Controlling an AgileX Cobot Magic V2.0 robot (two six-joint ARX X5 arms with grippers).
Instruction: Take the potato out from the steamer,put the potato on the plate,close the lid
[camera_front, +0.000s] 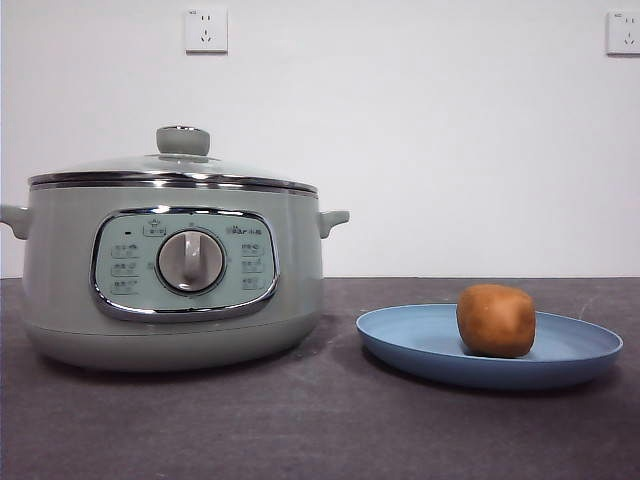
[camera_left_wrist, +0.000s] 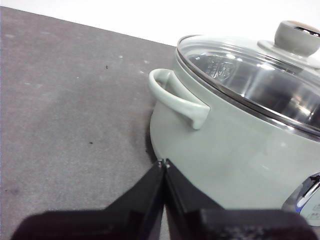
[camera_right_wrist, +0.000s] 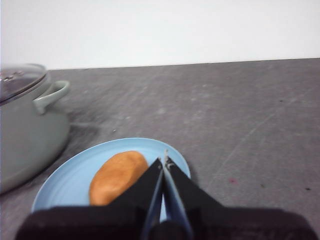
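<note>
The pale green steamer (camera_front: 170, 275) stands on the left of the table with its glass lid (camera_front: 175, 165) seated on the chrome rim. The orange-brown potato (camera_front: 496, 320) rests on the light-blue plate (camera_front: 410, 340) at the right. Neither arm shows in the front view. My left gripper (camera_left_wrist: 164, 163) is shut and empty, hovering beside the steamer (camera_left_wrist: 240, 150) below its side handle (camera_left_wrist: 175, 97). My right gripper (camera_right_wrist: 165, 161) is shut and empty above the plate (camera_right_wrist: 70, 180), just beside the potato (camera_right_wrist: 117, 177).
The dark grey tabletop (camera_front: 320, 430) stretches in front of the steamer and plate. A white wall with two power sockets (camera_front: 206, 30) stands behind. The steamer's front panel carries a round dial (camera_front: 190, 262).
</note>
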